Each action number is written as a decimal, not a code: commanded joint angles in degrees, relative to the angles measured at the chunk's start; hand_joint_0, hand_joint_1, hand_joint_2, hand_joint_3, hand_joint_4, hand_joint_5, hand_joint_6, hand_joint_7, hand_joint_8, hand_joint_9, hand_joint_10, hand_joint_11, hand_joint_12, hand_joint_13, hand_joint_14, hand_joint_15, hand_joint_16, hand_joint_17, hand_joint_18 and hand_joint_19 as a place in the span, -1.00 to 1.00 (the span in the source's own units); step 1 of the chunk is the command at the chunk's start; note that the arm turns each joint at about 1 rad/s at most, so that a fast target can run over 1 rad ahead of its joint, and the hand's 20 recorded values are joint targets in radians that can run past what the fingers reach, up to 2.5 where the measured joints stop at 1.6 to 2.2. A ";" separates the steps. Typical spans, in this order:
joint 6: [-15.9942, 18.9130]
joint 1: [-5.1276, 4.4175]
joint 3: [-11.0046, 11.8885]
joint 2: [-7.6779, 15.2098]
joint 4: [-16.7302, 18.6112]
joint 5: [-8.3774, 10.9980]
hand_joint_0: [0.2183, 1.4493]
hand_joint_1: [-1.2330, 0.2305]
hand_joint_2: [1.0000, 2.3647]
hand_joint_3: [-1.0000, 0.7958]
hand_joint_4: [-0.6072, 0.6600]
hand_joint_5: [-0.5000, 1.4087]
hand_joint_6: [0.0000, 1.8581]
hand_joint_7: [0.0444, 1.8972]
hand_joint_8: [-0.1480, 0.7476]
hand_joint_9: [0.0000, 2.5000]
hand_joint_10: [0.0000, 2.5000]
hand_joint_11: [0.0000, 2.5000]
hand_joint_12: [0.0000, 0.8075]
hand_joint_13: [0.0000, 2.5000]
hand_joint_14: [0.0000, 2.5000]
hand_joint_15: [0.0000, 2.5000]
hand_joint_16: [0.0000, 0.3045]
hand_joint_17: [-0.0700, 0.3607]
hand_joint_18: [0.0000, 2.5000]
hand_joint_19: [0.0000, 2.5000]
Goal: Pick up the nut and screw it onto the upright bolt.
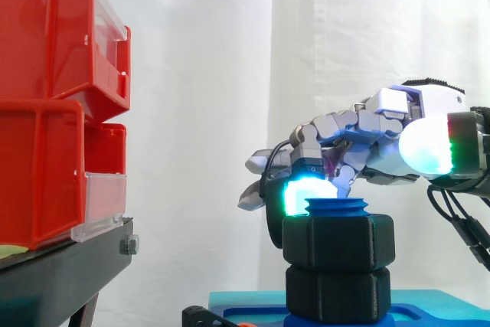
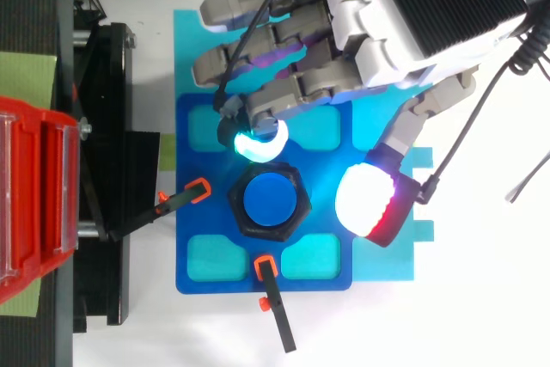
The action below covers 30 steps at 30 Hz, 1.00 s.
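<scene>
A blue upright bolt point(image 1: 337, 206) point(image 2: 271, 199) stands in the middle of a blue base plate point(image 2: 198, 272). A black hex nut point(image 1: 337, 243) point(image 2: 235, 202) sits on it near the top, with the bolt's end poking out above. Below it is a second black hex piece point(image 1: 337, 292). My hand point(image 1: 383, 135) point(image 2: 412, 23) hovers just above and behind the nut. One bent finger's cyan pad point(image 2: 256, 142) rests at the nut's rear top edge. The thumb's white-red pad point(image 2: 369, 199) hangs to the nut's side, higher up and apart from it. Nothing is gripped.
Red bins point(image 1: 46, 112) point(image 2: 34, 204) sit on a black stand point(image 1: 69, 266) at the left. Two black clamps with orange tips point(image 2: 198, 191) point(image 2: 268, 264) hold the base plate, which lies on a teal board point(image 2: 404, 259).
</scene>
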<state>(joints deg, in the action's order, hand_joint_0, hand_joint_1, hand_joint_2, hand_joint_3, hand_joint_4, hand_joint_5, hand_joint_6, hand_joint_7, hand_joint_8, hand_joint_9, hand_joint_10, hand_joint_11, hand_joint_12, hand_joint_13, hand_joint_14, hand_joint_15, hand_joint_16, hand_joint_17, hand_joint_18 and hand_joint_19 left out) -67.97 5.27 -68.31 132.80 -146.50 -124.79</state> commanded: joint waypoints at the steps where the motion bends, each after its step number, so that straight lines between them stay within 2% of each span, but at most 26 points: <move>1: 0.03 0.01 0.02 0.00 0.07 -0.45 -0.53 0.43 -1.00 -0.44 0.32 -0.49 -0.41 0.37 0.00 -0.23 -1.00 -1.00 -0.36 -0.60 -1.00 -1.00 -0.83 -0.41 -0.91 -1.00; 3: 0.03 0.01 0.10 0.00 0.25 -0.63 -0.54 0.44 -1.00 -0.44 0.32 -0.49 -0.46 0.46 0.00 -0.24 -1.00 -1.00 -0.34 -0.61 -1.00 -1.00 -0.83 -0.40 -0.92 -1.00; 5: 0.03 0.18 0.37 0.00 0.42 -0.98 -0.59 0.47 -1.00 -0.44 0.32 -0.55 -0.46 0.26 -0.04 -0.32 -1.00 -1.00 -0.24 -0.68 -1.00 -1.00 -0.77 -0.31 -1.00 -1.00; 8: 0.03 0.36 0.81 0.00 0.42 -1.42 -0.63 0.48 -1.00 -0.44 0.35 -0.58 -0.46 0.13 -0.06 -0.36 -1.00 -1.00 -0.22 -0.73 -1.00 -1.00 -0.74 -0.25 -1.00 -1.00; 10: -0.06 0.53 1.77 0.00 -0.02 -2.12 -0.63 0.49 -1.00 -0.44 0.35 -0.60 -0.46 0.04 -0.07 -0.39 -1.00 -1.00 -0.20 -0.75 -1.00 -1.00 -0.73 -0.24 -1.00 -1.00; 12: -0.14 0.53 1.77 -0.09 -0.28 -3.00 -0.64 0.49 -1.00 -0.44 0.36 -0.61 -0.46 -0.03 -0.07 -0.41 -1.00 -1.00 -0.19 -0.79 -1.00 -1.00 -0.72 -0.23 -1.00 -1.00; 13: -1.55 0.27 1.77 0.00 -0.11 -3.79 -0.64 0.50 -1.00 -0.44 0.34 -0.62 -0.46 -0.08 -0.09 -0.45 -1.00 -1.00 -0.18 -0.85 -1.00 -1.00 -0.71 -0.21 -1.00 -1.00; 16: -5.07 0.36 1.77 0.00 -0.02 -3.88 -0.64 0.51 -1.00 -0.44 0.33 -0.62 -0.46 -0.12 -0.11 -0.51 -1.00 -1.00 -0.17 -0.91 -1.00 -1.00 -0.70 -0.19 -1.00 -1.00; 21: -4.98 0.18 1.86 0.00 -0.28 -3.70 -0.64 0.51 -1.00 -0.44 0.34 -0.62 -0.46 -0.17 -0.12 -0.54 -1.00 -1.00 -0.16 -0.93 -1.00 -1.00 -0.69 -0.18 -1.00 -1.00; 30: -4.45 -0.26 1.86 0.00 0.51 -1.86 -0.64 0.51 -1.00 -0.44 0.33 -0.62 -0.46 -0.24 -0.11 -0.54 -1.00 -1.00 -0.16 -0.93 -1.00 -1.00 -0.69 -0.18 -1.00 -1.00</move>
<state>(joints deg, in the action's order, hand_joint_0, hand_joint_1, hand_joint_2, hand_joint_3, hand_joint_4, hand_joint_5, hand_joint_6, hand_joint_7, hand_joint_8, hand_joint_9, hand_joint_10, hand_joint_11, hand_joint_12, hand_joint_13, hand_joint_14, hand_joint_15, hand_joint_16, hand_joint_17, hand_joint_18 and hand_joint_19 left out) -72.52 5.17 -66.51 132.80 -146.46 -127.30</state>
